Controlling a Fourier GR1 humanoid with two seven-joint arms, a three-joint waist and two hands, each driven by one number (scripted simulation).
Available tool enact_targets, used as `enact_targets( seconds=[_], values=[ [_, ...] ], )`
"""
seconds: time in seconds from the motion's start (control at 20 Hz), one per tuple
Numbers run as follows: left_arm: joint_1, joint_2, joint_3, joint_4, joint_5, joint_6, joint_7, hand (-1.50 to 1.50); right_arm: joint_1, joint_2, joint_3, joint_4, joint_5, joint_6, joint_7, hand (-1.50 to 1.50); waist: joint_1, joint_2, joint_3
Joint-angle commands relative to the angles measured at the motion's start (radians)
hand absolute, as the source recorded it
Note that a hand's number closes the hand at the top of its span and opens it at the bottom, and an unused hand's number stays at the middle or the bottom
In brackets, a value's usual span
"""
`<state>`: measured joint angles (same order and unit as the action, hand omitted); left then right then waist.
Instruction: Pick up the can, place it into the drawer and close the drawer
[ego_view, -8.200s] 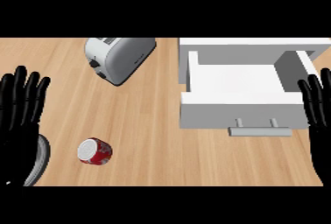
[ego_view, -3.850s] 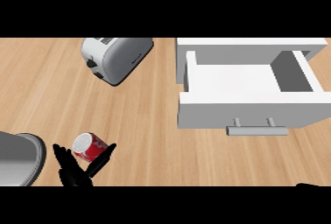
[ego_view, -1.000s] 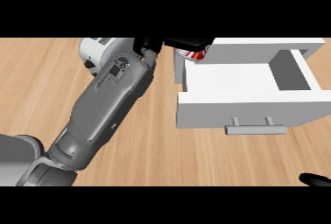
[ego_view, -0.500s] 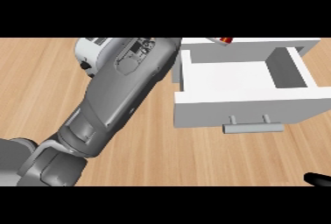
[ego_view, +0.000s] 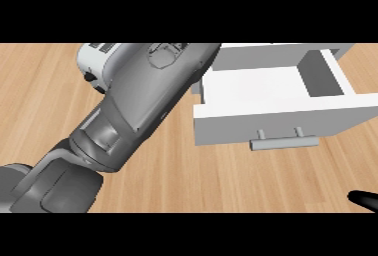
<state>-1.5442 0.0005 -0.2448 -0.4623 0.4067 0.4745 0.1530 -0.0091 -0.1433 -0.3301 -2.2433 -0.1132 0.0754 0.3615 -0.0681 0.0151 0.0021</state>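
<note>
At 7 o'clock the grey left arm (ego_view: 140, 100) comes in from the lower left corner. It is thick at the elbow and runs diagonally up across the wooden counter (ego_view: 44, 125) toward 12 o'clock. There it passes out of the picture's top edge, just beside the drawer's left rear corner. The left robot hand lies beyond that edge, so I cannot tell whether it is spread, pressed together or pinching anything.

At 11 o'clock a silver toaster (ego_view: 92, 62) shows from behind the arm's left side. Only a strip of it is seen, with a dark knob on its lower end; the arm covers the rest.

From 12 to 3 o'clock stands the white drawer (ego_view: 288, 117), pulled open toward the viewer. Its front wall faces down the picture and carries a grey handle (ego_view: 284, 143) on two short posts at its lower edge. The right wall slants up toward 1 o'clock. The drawer's floor is plain white, and nothing lies on the part that shows. The arm hides its left rear corner, and the rear runs up to the picture's top edge.

The can is not visible anywhere. It may be hidden behind the arm or lie beyond the top edge, and I cannot tell which.

At 4 o'clock, against the right edge and well apart from the drawer, a small black tip of the right robot hand (ego_view: 365, 200) pokes in over the counter. Too little of it shows to tell how far open it is, and it touches nothing that can be seen.
</note>
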Motion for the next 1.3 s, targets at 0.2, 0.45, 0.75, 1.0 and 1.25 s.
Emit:
enact_targets(
  seconds=[0.2, 0.45, 0.75, 1.0, 1.25],
  values=[
    [-0.036, -0.001, -0.078, 0.090, 0.061, 0.105, -0.041, -1.50, -0.043, -0.008, 0.050, 0.000, 0.039, -0.007, 0.027, -1.50, -0.024, 0.005, 0.001],
    [-0.050, -0.001, -0.083, 0.136, 0.079, 0.160, -0.078, -1.50, -0.033, -0.008, 0.030, 0.020, 0.021, 0.001, 0.009, -1.50, -0.034, 0.009, 0.002],
    [-0.081, -0.001, -0.090, 0.175, 0.095, 0.178, -0.100, -1.50, -0.047, -0.063, 0.057, 0.004, 0.101, 0.037, -0.034, -1.50, -0.042, 0.013, 0.001],
    [-0.071, -0.001, -0.082, 0.155, 0.151, 0.170, -0.106, -1.50, -0.123, -0.109, 0.100, 0.029, 0.203, 0.039, -0.057, -1.50, -0.028, 0.012, 0.000],
    [-0.065, -0.001, -0.037, 0.160, 0.193, 0.138, -0.157, -1.50, -0.139, -0.155, 0.172, 0.084, 0.359, 0.062, -0.136, -1.50, -0.001, 0.016, -0.001]
  ],
)
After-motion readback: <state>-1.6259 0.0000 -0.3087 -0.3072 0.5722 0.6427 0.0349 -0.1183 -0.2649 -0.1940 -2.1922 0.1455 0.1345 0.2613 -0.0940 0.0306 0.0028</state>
